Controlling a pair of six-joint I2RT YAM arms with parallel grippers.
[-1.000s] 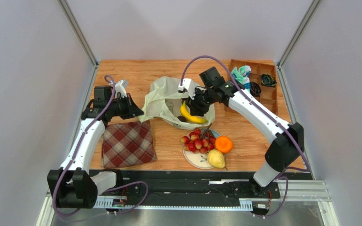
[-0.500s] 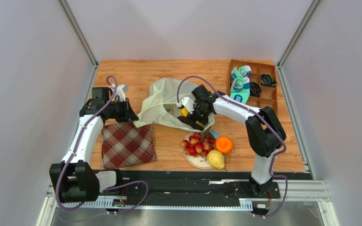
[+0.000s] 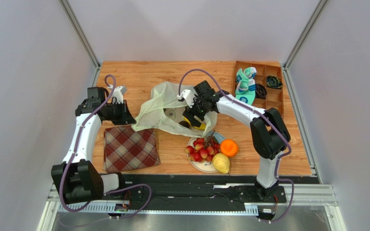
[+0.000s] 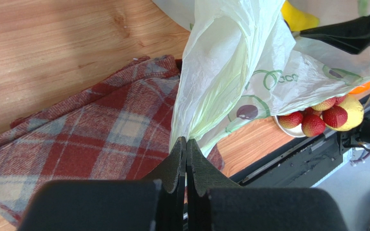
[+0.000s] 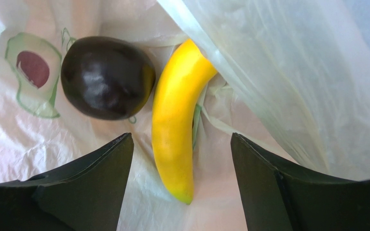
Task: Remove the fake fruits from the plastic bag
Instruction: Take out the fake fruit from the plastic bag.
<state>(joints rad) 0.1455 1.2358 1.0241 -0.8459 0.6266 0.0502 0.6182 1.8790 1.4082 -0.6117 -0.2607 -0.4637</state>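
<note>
Compared with a second ago, the right claw (image 5: 179, 140) has come down from above the bag's mouth. It is now reaching into the plastic bag (image 3: 158, 108) with its jaws spread wide, and the banana is lying loose on the bag's inner film between them. The left claw (image 4: 186, 143) is pulling further away from the right claw, toward the left edge of the bench (image 3: 138, 77), and is stretching the bag sideways. It is clenched on a gathered fold of the bag's edge, which is rising straight out from its tips.

The bag is showing green looping print just beyond the left claw, too stylised to read. Beside the print is a drawing of a halved avocado with a brown stone. The same drawing is showing inside the bag, ahead and to the left of the right claw.

The banana's long axis is running straight away from the right claw. Its near tip is lying between the fingers and its far end is curving off to the right. The plum (image 5: 106, 77) is sitting just beside the banana, ahead of the left finger.

The plaid cloth (image 4: 76, 125) is lying under and to the left of the left claw. Behind the right claw, on the near side, the plate (image 3: 199, 163) is carrying the red lychee bunch (image 3: 202, 147) and the pear (image 3: 221, 162). The orange (image 3: 229, 147) is resting at the plate's rim.
</note>
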